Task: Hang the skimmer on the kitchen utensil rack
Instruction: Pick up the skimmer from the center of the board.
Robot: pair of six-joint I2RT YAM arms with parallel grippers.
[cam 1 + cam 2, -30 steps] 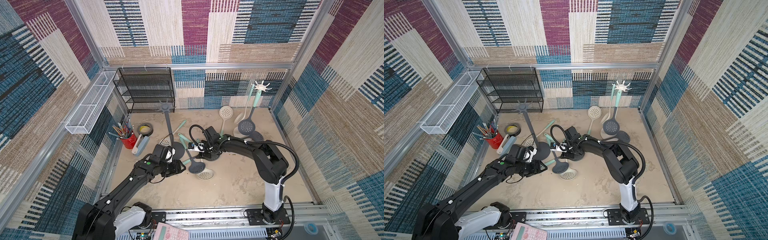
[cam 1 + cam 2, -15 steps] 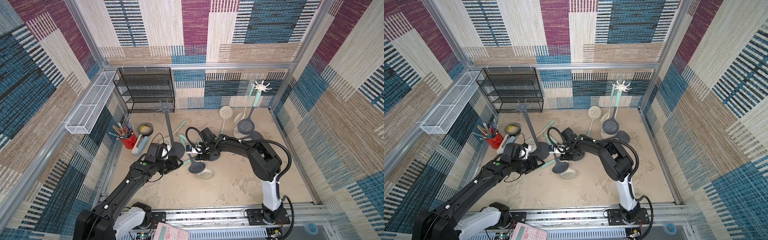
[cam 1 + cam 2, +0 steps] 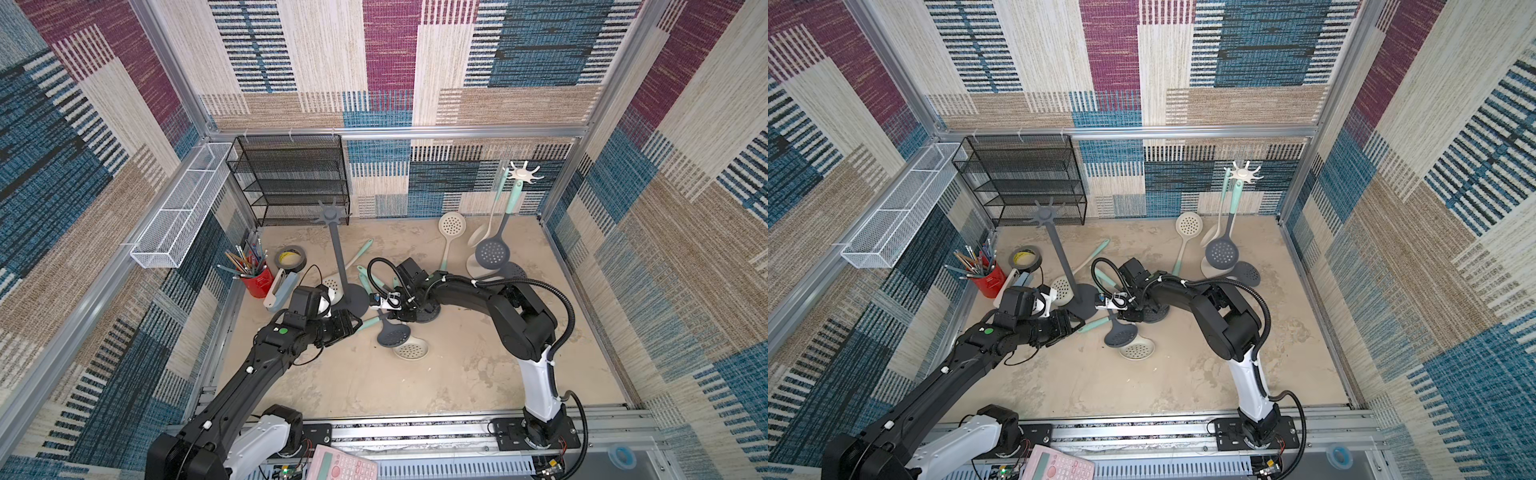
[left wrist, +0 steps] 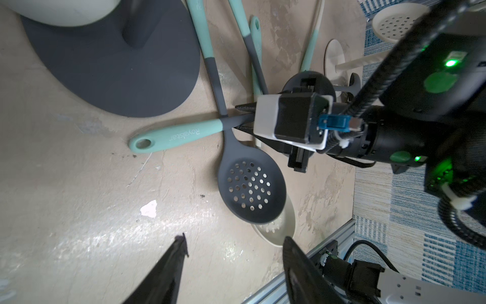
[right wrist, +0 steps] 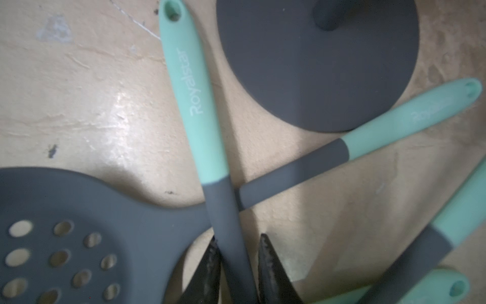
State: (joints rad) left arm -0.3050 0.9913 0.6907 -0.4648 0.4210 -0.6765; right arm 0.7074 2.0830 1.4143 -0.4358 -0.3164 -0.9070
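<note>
The right fingers (image 5: 210,265) straddle the grey shaft of the skimmer (image 5: 194,105), one against it and the other just beside it; whether the pinch is complete cannot be told. The skimmer lies flat on the tabletop (image 3: 374,382) at mid-scene, with its mint handle pointing left and near. Its shaft crosses over a second skimmer (image 4: 251,192), whose head overlaps a cream skimmer (image 4: 278,229).

The handle passes just beside the round base of the grey rack (image 3: 338,253), apart from its rim. The left fingers (image 4: 171,268) are spread over bare tabletop, near the handle's tip.

Open tabletop stretches near and to the right of the pile. A red cup (image 3: 257,282) and a tape roll (image 3: 291,259) crowd the left edge. A white rack (image 3: 519,176) stands in the far right corner.

Against a second ago, the right arm (image 3: 469,291) has swung left, its elbow nearer centre, while the skimmers lie as they did.

"Royalstar" reads in white along the mint handle in both wrist views.
</note>
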